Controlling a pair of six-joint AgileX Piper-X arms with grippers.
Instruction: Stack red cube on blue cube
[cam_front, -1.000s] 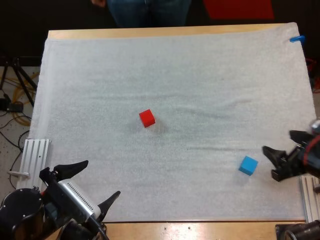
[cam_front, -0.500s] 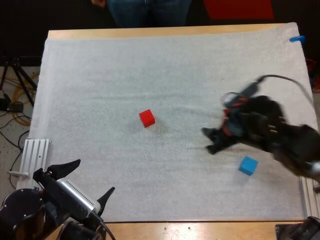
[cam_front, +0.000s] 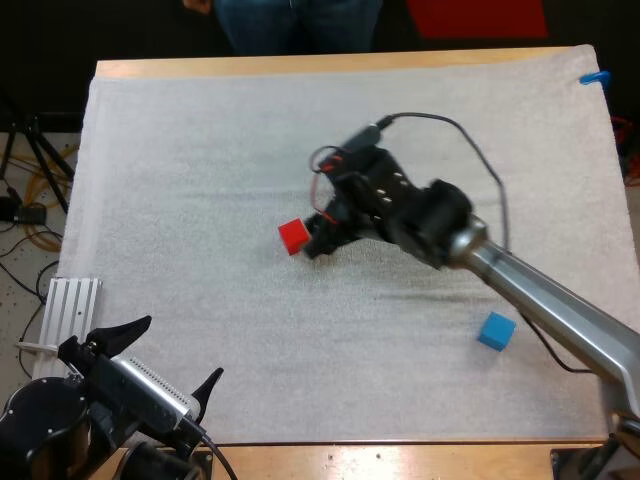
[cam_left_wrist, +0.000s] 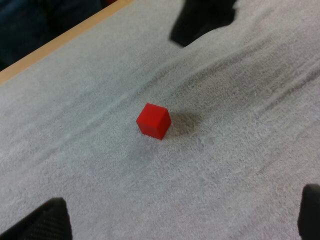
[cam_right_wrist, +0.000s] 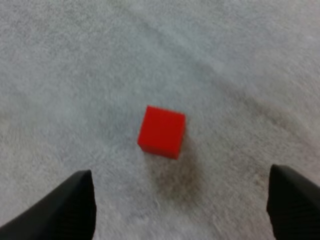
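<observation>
Red cube (cam_front: 293, 236) by wide right claw (cam_right_wrist: 180, 172); left claw (cam_front: 183, 348) wide; high view: blue cube (cam_front: 496, 330).

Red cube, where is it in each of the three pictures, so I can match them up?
High view: red cube near the middle of the mat, close beside the right tool.
Left wrist view: red cube on the mat, with the dark right arm beyond it.
Right wrist view: red cube on the mat, ahead of the right tool's open fingers, untouched.
Shared landmark: the right tool by the cube.
</observation>
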